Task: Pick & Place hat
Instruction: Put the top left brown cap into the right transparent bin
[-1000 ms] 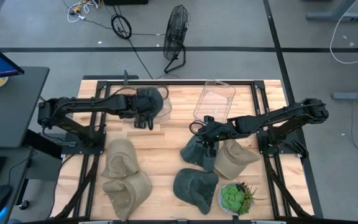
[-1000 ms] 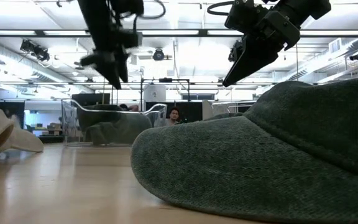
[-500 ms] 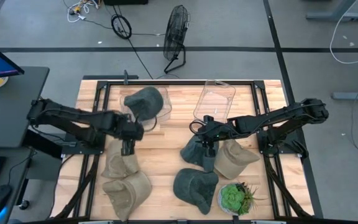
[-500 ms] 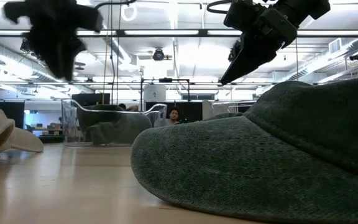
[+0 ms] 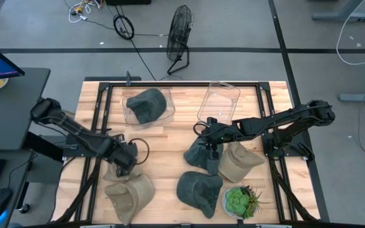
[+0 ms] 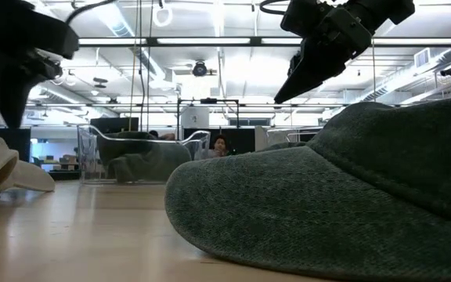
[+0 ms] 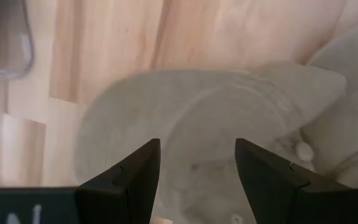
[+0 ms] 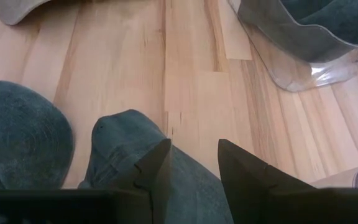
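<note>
My left gripper [image 5: 127,158] [image 7: 197,163] is open and hovers over a beige hat [image 5: 116,163] [image 7: 191,124] lying on the near-left of the table, one finger over each side of its crown. My right gripper [image 5: 211,137] [image 8: 193,163] is open above a dark green hat [image 5: 200,153] [image 8: 129,140] at mid table. In the low view both grippers [image 6: 14,70] [image 6: 308,66] hang clear of the table. Another dark green hat [image 5: 146,104] lies inside the far-left clear bin [image 5: 165,115].
An empty clear bin [image 5: 219,100] stands at the far middle. More hats lie near: beige [image 5: 129,194], beige [image 5: 241,161], dark green [image 5: 200,190] [image 6: 343,204]. A potted succulent [image 5: 238,201] sits at the near right edge. Bare wood [image 5: 163,152] lies between the arms.
My left gripper has swung from over the far-left bin toward the table's near edge and now hangs over the beige hat. The dark green hat has stayed in that bin.
</note>
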You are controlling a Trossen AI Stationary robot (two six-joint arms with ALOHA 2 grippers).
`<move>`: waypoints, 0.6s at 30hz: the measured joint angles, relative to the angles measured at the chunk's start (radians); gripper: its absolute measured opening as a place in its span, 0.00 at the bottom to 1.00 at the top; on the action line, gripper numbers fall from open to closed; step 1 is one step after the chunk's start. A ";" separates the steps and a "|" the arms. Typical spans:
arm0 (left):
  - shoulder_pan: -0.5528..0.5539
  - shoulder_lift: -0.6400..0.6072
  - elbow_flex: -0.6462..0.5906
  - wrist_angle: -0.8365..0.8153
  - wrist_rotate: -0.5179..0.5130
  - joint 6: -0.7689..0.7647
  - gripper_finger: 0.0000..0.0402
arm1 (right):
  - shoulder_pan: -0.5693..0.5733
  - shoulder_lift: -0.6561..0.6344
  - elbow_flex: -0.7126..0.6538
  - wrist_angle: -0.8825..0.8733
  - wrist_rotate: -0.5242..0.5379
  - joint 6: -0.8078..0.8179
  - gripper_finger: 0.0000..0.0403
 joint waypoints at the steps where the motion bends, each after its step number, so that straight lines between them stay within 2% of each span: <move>1: -0.015 0.000 0.000 -0.001 -0.004 -0.018 0.53 | 0.000 0.000 0.000 0.000 0.000 0.000 0.34; 10: -0.082 -0.001 -0.028 -0.076 -0.065 -0.149 0.53 | 0.000 0.000 0.000 0.001 0.000 0.007 0.34; 18: -0.104 0.000 -0.148 0.026 -0.051 -0.184 0.51 | 0.000 0.000 0.000 0.015 0.000 0.007 0.34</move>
